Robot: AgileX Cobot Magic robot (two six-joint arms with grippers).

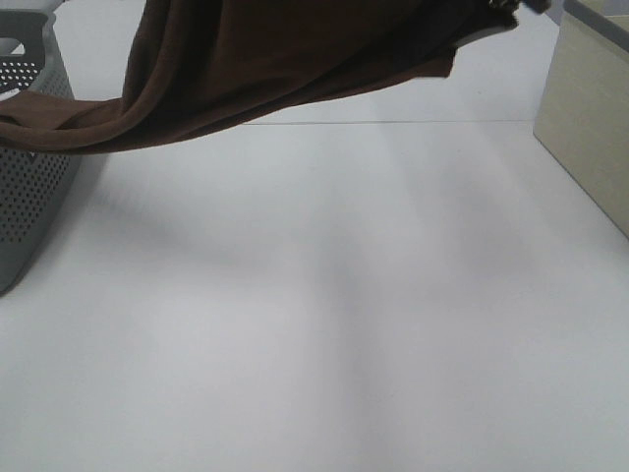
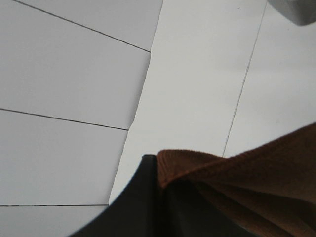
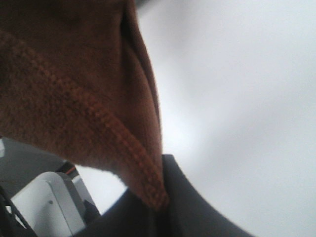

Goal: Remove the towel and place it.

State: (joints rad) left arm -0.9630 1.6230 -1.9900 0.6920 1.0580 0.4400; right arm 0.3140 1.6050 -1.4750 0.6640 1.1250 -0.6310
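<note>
While my left gripper (image 2: 158, 173) and right gripper (image 3: 160, 197) each clamp an edge of the towel (image 1: 295, 59), it hangs spread above the table (image 1: 324, 324). I judge this the lift-out; next I must lay it flat.

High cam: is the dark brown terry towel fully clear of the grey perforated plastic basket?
Yes, one end of the towel only passes in front of the basket while the rest hangs above the white table.
</note>
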